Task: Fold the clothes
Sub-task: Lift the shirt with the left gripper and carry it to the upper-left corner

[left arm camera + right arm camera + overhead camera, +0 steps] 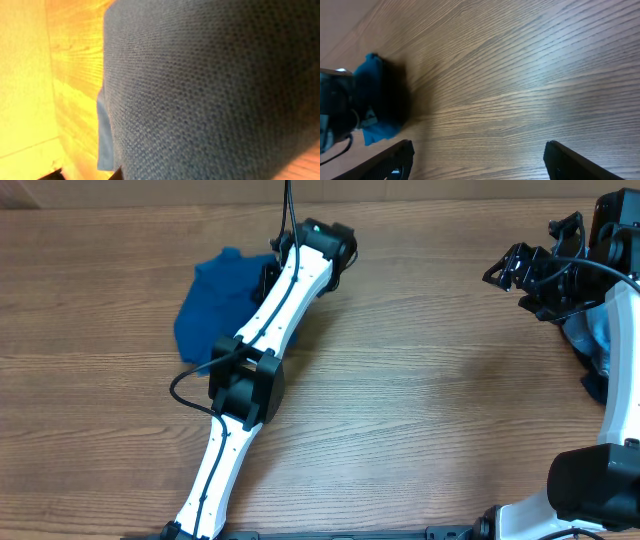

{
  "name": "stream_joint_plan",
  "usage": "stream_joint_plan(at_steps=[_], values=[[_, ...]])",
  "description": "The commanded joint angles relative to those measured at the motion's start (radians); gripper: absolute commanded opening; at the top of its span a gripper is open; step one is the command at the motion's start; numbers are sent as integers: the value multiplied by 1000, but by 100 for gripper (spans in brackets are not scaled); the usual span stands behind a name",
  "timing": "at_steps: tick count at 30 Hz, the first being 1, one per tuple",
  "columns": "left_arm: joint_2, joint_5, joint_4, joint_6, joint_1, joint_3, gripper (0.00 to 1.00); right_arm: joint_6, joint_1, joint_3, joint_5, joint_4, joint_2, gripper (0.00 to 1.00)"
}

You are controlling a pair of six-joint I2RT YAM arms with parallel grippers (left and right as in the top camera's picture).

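Brown wood table [420,420] all around, pale wall along the far edge. Left end effector [268,278] down at the blue shirt [210,305], mostly hidden under a white arm from overhead. Cannot tell if clenched or let go: no fingers to see in the left wrist view, only knit cloth pressed up close, with a strip of table beside it. Right end effector [512,272] spread wide, holding nothing, out at the far right.

Shirt bunched in a lump at the far left of the table, a bit longer from far edge to near edge than from side to side. Right at the left end effector; well apart from the right one, off to its left. Left arm much nearer, so likely the one for the next pull.

Overhead: whole lump, both arms, and something blue [590,345] by the right arm, maybe more cloth. Left wrist: mostly the weave. Right wrist: open fingers [395,160], shirt small and far across the wood.
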Motion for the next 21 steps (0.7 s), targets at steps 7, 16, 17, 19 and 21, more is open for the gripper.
stream_joint_plan(at_steps=[7,16,17,19,21], values=[[-129,-30,-6,42,37,48,4,-8,1,29,-9,10,-11,87],[-229,-80,22,80,183,48,4,-7,1,29,-9,9,-11,87],[-237,-80,31,100,197,48,4,-7,1,29,-9,8,-11,87],[-256,-77,45,125,225,48,4,-7,1,29,-9,5,-11,87],[-273,-66,55,146,249,48,4,-7,1,29,-9,1,-11,87]])
